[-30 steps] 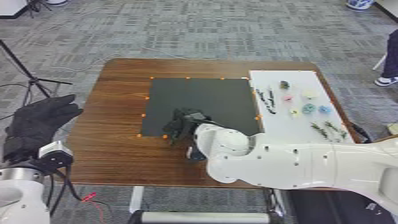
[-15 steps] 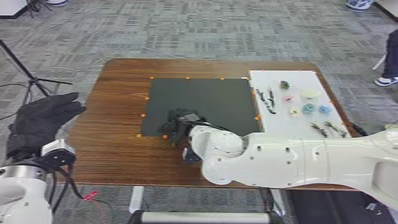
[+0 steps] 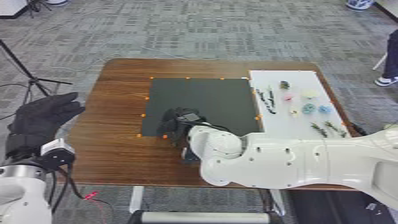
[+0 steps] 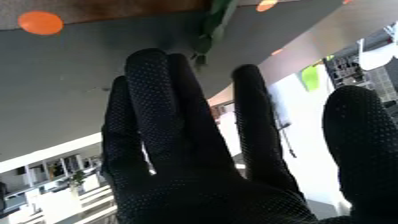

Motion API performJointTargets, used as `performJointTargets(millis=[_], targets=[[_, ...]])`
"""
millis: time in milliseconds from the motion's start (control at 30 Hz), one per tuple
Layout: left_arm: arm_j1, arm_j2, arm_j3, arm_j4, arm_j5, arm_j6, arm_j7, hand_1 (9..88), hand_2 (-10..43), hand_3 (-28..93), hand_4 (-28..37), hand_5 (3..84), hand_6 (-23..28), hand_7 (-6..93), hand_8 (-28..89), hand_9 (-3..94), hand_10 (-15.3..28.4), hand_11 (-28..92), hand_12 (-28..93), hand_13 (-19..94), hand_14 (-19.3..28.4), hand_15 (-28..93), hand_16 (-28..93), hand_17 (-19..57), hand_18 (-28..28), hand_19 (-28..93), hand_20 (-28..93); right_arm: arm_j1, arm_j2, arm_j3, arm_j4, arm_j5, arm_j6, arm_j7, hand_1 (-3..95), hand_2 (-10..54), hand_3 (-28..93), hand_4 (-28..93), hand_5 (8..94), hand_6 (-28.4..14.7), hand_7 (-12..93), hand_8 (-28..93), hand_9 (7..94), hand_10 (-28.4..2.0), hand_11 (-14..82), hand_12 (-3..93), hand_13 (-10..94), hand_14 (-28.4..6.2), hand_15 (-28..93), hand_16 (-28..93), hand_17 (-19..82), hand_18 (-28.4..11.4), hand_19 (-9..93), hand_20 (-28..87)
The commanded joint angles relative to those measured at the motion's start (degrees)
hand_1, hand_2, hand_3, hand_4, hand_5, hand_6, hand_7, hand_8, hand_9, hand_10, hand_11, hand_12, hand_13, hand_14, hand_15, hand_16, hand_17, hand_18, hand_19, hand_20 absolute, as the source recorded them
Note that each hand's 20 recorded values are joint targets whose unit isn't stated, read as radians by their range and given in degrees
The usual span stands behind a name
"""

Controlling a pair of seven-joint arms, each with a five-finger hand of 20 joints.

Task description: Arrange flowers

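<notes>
Shifts slightly left over the black mat (image 3: 213, 97) with right hand (image 3: 171, 123), fingers (image 4: 160, 115) straight, partly spread near a leafy stem (image 4: 213, 29); seems early, with flowers (image 3: 309, 108) left to arrange.

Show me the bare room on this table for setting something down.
Bare: the dark mat's far half, beyond the right hand, and the brown table left of the mat. Crowded: the white sheet's middle, with flowers and sprigs, and the mat's near-left part, at the right hand.

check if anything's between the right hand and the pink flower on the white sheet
Yes, the dark twigs on the white sheet lie between the right hand and the pink flower.
</notes>
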Motion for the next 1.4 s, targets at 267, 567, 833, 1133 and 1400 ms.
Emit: performJointTargets(millis=[267,567,833,1133,1400], targets=[[8.0,-2.98,-3.19,-2.62,17.19,-0.36,-7.49,24.2,2.4,87,-22.2,57.1,13.2,19.4,-11,47.3,21.3,42,12,34,24.0,60,-11,-5.7,18.3,46,12,-0.2,15.0,10.6,-11.6,-4.1,1.4,-2.7,12.8,12.2,80,-22,38.2,-0.6,14,-14,51.1,-26.9,17.4,13.9,44,-28.4,71,11,7,-28.4,67,26],[8.1,-2.76,-2.41,-3.02,13.54,0.72,-5.88,24.0,1.2,87,-22.2,56.8,13.3,19.2,-11,47.3,21.1,42,12,34,23.7,60,-10,-5.6,18.2,46,13,-8.1,30.4,19.2,-15.3,-2.9,7.1,-4.1,15.1,14.3,80,-22,52.7,-4.1,17,-14,61.1,-22.0,21.1,14.1,50,-24.2,70,11,11,-28.4,70,25],[4.9,-2.11,-0.86,-2.46,15.81,-1.11,-7.42,24.3,1.4,88,-22.0,60.2,12.9,17.2,-11,49.1,21.1,40,11,34,23.7,59,-10,-5.4,18.2,45,13,-12.7,38.2,21.4,-13.9,-1.6,10.1,-2.4,17.4,13.8,81,-22,54.1,-3.9,18,-15,62.2,-20.6,21.6,14.2,52,-22.8,69,12,12,-28.4,72,23],[6.9,-1.98,-0.65,-2.4,7.7,-1.54,-2.21,26.7,-1.1,87,-19.3,60.8,11.9,12.0,-10,50.1,19.6,29,10,35,22.7,51,-9,-5.0,17.6,43,13,-16.8,43.3,22.4,-11.1,-8.6,8.3,4.7,29.7,4.0,82,-23,54.2,-3.0,20,-16,65.8,-17.4,22.4,14.3,59,-16.7,65,13,18,-26.1,79,11],[9.4,-0.02,0.27,-2.37,4.68,-0.63,2.66,25.5,-2.6,86,-20.1,57.5,11.1,12.5,-10,48.1,19.4,30,11,34,22.8,51,-8,-5.4,17.6,43,13,-19.4,45.7,22.1,-9.6,-17.5,5.4,13.0,31.2,1.0,81,-24,52.9,-3.3,21,-16,62.9,-17.4,23.4,14.6,58,-16.6,66,14,19,-26.4,81,9]])
